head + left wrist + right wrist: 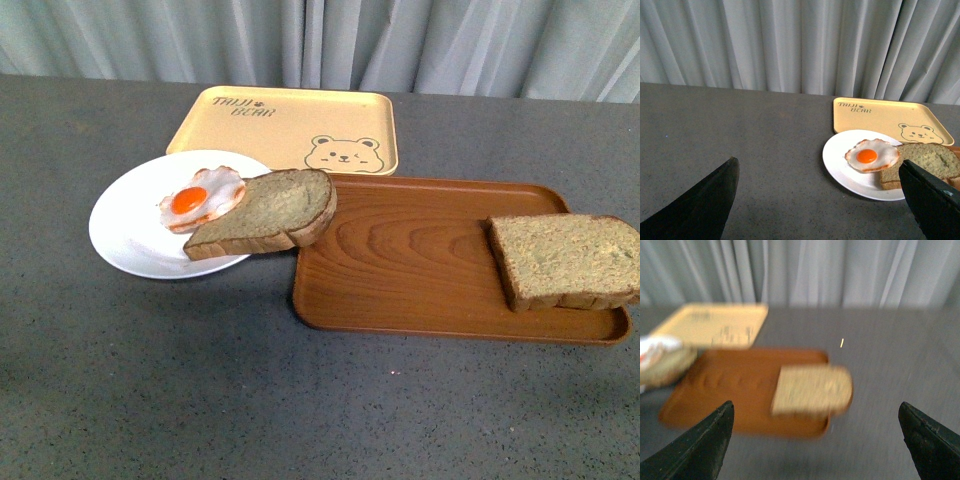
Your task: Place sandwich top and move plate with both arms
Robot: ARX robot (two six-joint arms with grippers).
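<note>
Left hand [817, 161], right hand [815, 403] spread, wrist views only

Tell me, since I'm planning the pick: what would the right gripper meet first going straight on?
Probably the sandwich top on the brown tray, centred ahead of the open right gripper; blur leaves depth unsure.

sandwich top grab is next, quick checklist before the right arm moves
1. Right pincer open: ok.
2. Sandwich top uncovered on the brown tray: ok; one end overhangs the rim.
3. Right wrist view sharp enough to aim: not ok, blurred.
4. Lower slice fully on the plate: not ok, it juts past the rim.
5. Egg centred on the lower slice: not ok, mostly on the plate.
6. Left pincer open: ok.
</note>
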